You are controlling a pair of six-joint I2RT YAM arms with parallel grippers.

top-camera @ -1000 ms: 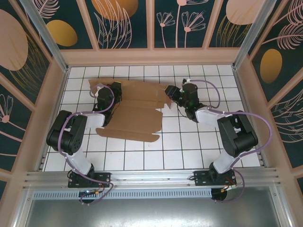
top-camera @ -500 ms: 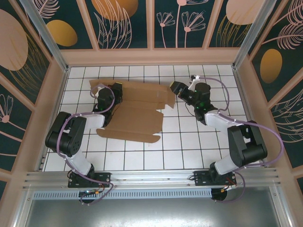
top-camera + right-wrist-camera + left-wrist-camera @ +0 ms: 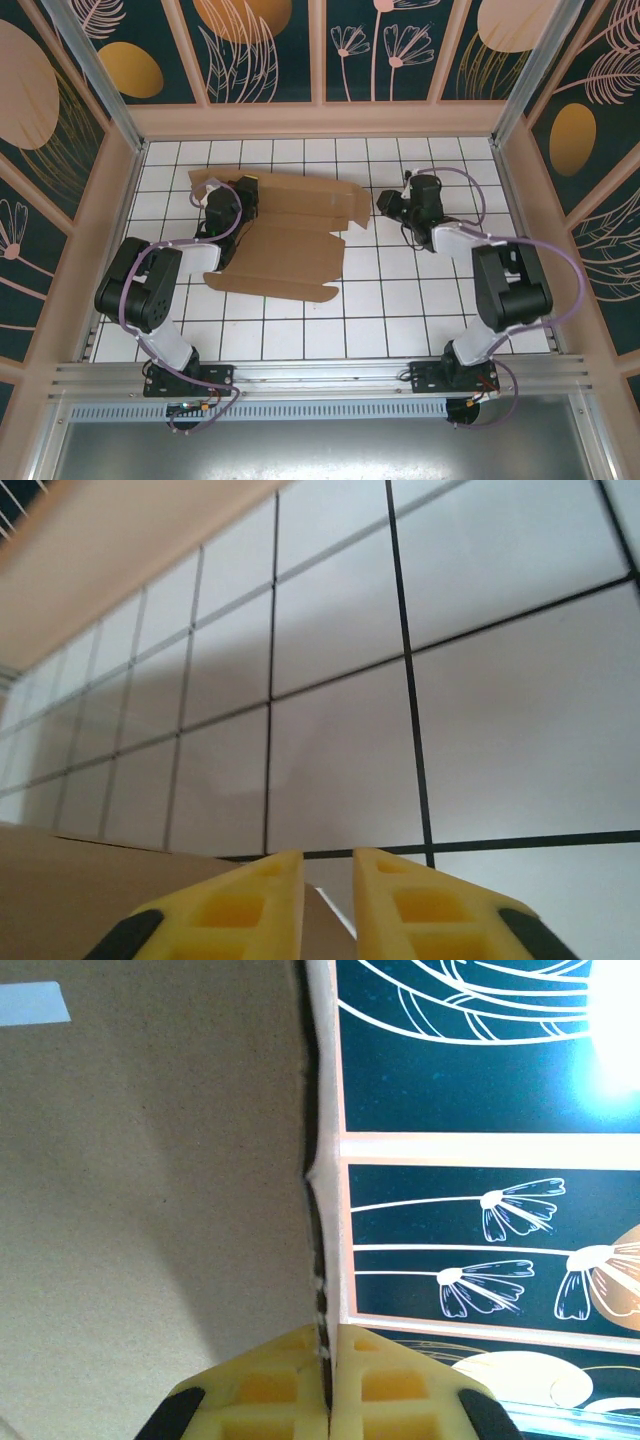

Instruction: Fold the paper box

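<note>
Flat brown paper box (image 3: 290, 240) lying far left on the tiled bench (image 3: 400, 300), left fingers (image 3: 315, 1355) clamped on its edge, right fingers (image 3: 388, 203) just beside its right edge, barely parted, empty

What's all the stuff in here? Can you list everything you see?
flat brown cardboard paper box: one, brown, lying unfolded on the far middle of the table.
white tiled table: one, white with black grid lines, under everything.
dark teal flower-patterned wall panels: several, teal with pink and orange drawings, around the table.
silver metal rail: one, grey, along the near edge.
black-and-white robot arms: two, bolted to the rail, left and right.
left gripper: one, yellow fingers, shut on the box's edge.
right gripper: one, yellow fingers slightly apart, empty, by the box's right edge.
</note>
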